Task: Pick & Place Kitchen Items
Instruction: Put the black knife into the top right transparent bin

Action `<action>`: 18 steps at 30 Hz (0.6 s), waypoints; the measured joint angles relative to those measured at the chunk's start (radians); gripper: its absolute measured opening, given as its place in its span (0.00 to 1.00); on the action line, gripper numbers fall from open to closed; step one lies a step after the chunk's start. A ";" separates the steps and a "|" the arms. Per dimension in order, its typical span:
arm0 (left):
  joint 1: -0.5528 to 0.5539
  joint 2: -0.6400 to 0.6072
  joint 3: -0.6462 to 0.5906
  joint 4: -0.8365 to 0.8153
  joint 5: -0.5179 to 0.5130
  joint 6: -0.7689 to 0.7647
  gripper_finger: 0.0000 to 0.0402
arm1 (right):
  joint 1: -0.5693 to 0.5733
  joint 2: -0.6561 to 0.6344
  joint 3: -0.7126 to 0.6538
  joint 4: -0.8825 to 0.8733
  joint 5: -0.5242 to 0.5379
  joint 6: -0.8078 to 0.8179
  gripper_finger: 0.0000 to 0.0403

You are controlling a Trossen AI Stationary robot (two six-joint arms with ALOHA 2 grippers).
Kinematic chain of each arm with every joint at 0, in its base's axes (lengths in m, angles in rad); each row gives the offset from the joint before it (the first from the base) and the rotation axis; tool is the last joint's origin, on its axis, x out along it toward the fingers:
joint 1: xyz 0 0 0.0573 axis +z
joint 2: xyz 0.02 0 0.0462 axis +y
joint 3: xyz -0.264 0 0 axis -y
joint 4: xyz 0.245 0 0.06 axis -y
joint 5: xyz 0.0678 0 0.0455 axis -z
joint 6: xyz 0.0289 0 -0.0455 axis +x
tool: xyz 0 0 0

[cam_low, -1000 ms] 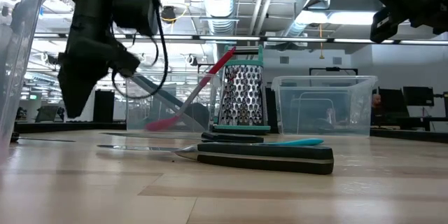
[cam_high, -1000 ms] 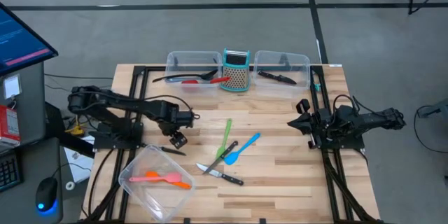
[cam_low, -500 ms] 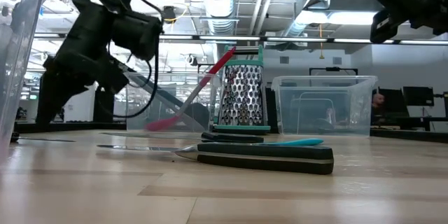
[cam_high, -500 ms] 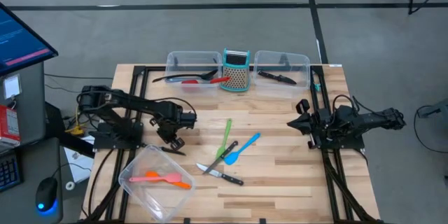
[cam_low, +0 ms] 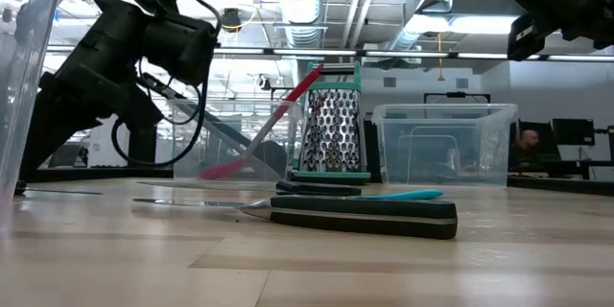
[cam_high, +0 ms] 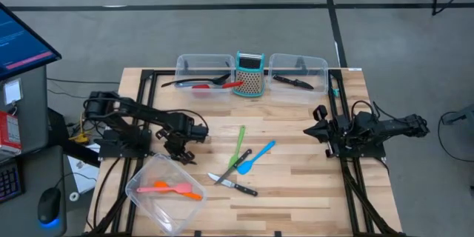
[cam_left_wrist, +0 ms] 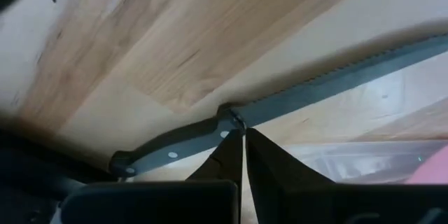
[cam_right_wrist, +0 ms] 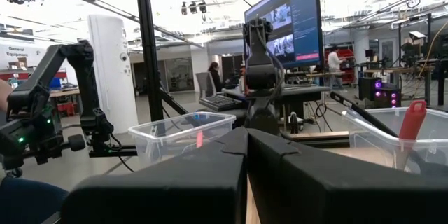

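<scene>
Left pincer [cam_high: 182, 154] shut over knife [cam_left_wrist: 280, 98] on wooden table [cam_high: 296, 192].

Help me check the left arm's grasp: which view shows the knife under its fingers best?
The left wrist view: the knife fills the picture, and the shut left gripper meets it where handle joins blade. In the high view it is a thin dark sliver beside the clear tub. The low view and right wrist view do not clearly show it.

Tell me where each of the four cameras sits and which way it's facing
High: overhead, angled down; both arms, table.
Low: table height, looking level; knife, grater, left arm.
Left wrist: down past shut left gripper at a knife's bolster.
Right wrist: level past shut right gripper.
High and low share the grater.
</scene>
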 joint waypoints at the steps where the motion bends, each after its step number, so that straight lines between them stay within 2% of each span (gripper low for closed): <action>1: 0.000 0.006 0.000 0.001 0.002 -0.003 0.00 | 0.000 0.000 0.000 0.000 0.000 0.000 0.00; 18: -0.018 0.123 0.003 0.058 0.045 0.014 0.00 | 0.000 0.000 0.000 0.000 0.000 0.000 0.00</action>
